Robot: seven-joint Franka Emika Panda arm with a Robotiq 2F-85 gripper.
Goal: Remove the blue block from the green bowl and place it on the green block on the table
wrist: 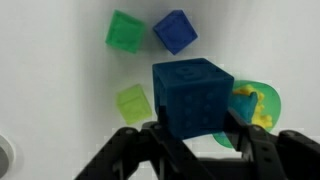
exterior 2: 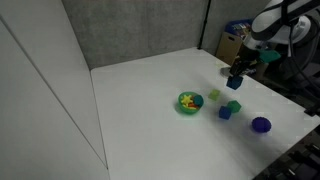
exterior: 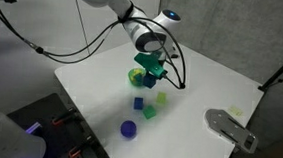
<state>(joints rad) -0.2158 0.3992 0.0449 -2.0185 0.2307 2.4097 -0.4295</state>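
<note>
My gripper (wrist: 192,128) is shut on the blue block (wrist: 192,95), a dark-blue cube, and holds it above the table. In the wrist view the green bowl (wrist: 264,108), with yellow inside, lies just right of the held block. The green block (wrist: 126,30) sits at the top left, next to a second blue cube (wrist: 175,31). In both exterior views the gripper (exterior: 150,70) (exterior 2: 237,80) hangs over the table near the bowl (exterior: 136,78) (exterior 2: 189,102) and above the cubes. The green block also shows in an exterior view (exterior 2: 234,105).
A lighter yellow-green cube (wrist: 133,100) (exterior 2: 214,96) lies between the bowl and the green block. A round blue-purple object (exterior: 129,129) (exterior 2: 261,125) sits near the table's edge. A grey metal piece (exterior: 228,127) lies at one table side.
</note>
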